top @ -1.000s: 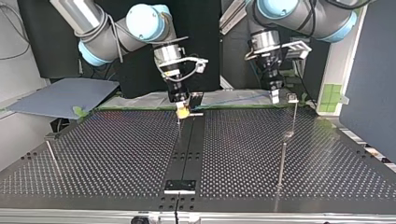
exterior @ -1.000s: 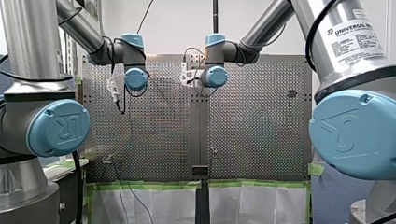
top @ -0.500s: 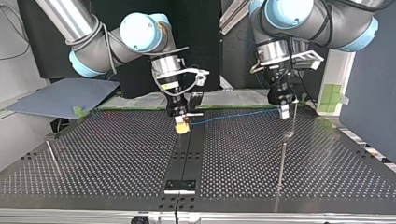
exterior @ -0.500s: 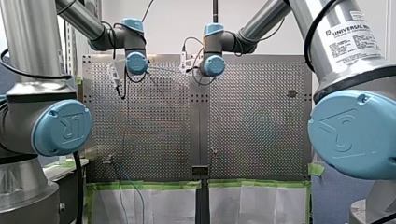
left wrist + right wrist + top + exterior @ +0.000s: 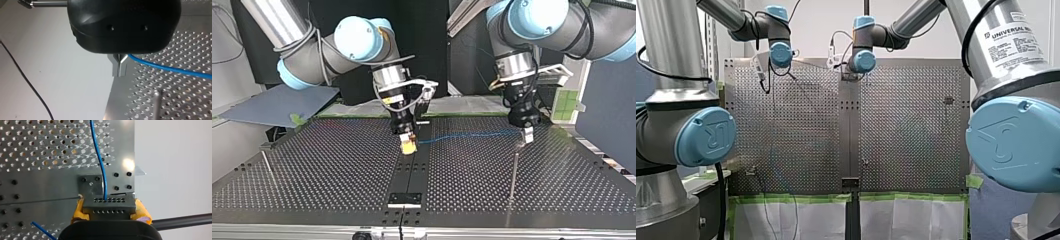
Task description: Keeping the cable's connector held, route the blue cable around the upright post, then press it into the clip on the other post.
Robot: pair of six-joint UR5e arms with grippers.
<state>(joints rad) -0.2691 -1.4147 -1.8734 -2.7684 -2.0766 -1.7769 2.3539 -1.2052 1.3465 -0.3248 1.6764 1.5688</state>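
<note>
In the top view my right gripper (image 5: 408,146), with yellow pads, hangs over the table's dark middle strip. The right wrist view shows those pads (image 5: 141,211) shut on the grey connector (image 5: 109,206), from which the blue cable (image 5: 100,157) leads away. The cable (image 5: 462,135) runs across to my left gripper (image 5: 527,134) at the top view's right. In the left wrist view the metal fingers (image 5: 117,67) are shut on the cable (image 5: 170,68). A thin metal post (image 5: 156,105) stands just ahead of them. A second post with a clip (image 5: 264,147) stands at the top view's left.
A black centre strip with a bracket (image 5: 404,200) divides the perforated table (image 5: 337,170). A grey board (image 5: 277,102) lies off the table at the top view's left, and green tape (image 5: 568,102) is at the far right. The front view shows a small pin (image 5: 863,161) mid-table.
Both grippers have moved away from the arms' bases, toward the top view's near side, carrying connector and cable along. The cable between them now sags slightly.
</note>
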